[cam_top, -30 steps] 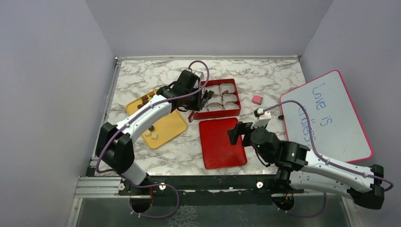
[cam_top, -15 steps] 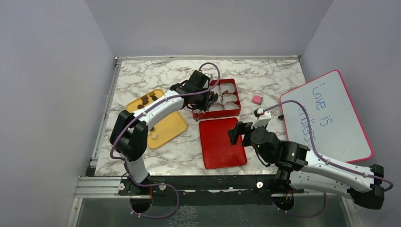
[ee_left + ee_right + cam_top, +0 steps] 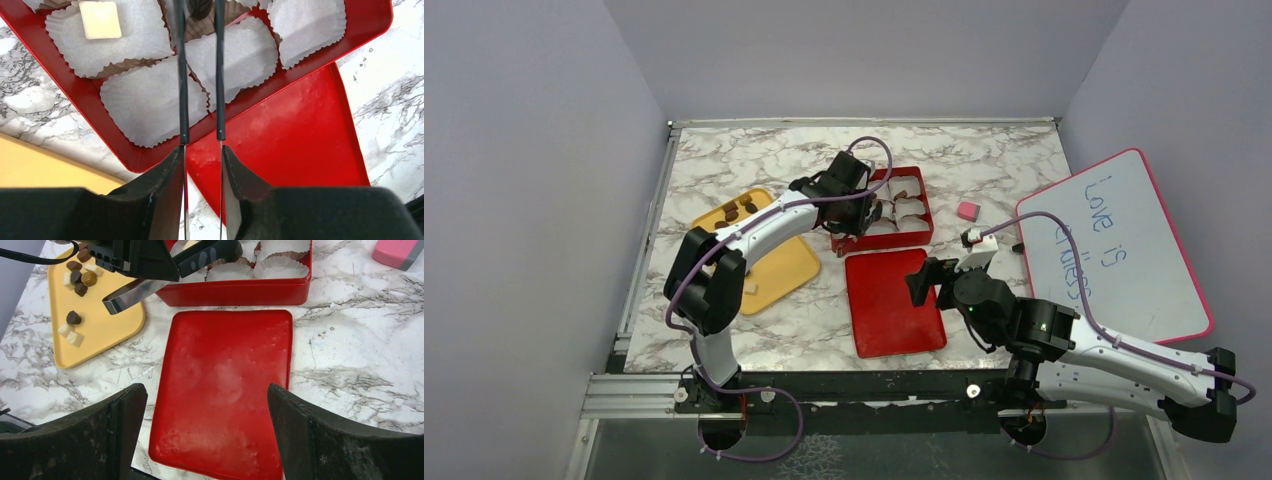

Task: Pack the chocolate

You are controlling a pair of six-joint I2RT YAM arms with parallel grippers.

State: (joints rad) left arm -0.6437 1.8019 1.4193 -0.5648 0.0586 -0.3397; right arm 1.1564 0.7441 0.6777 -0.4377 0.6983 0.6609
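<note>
Tongs [image 3: 181, 75] sit clamped in my narrow left claw [image 3: 201, 150], one dark round chocolate [image 3: 200, 7] between their tips over the red box [image 3: 107, 131], where one cream cube [image 3: 100, 19] fills a cup. My right claw [image 3: 205, 395] gapes wide above the red lid [image 3: 225, 350] on the marble surface [image 3: 350, 340].

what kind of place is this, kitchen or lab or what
Likely a robot test booth: plain grey walls box in a marble-pattern table, a left arm and right arm are bolted to a metal rail at its near edge, and a whiteboard sits to the right.
</note>
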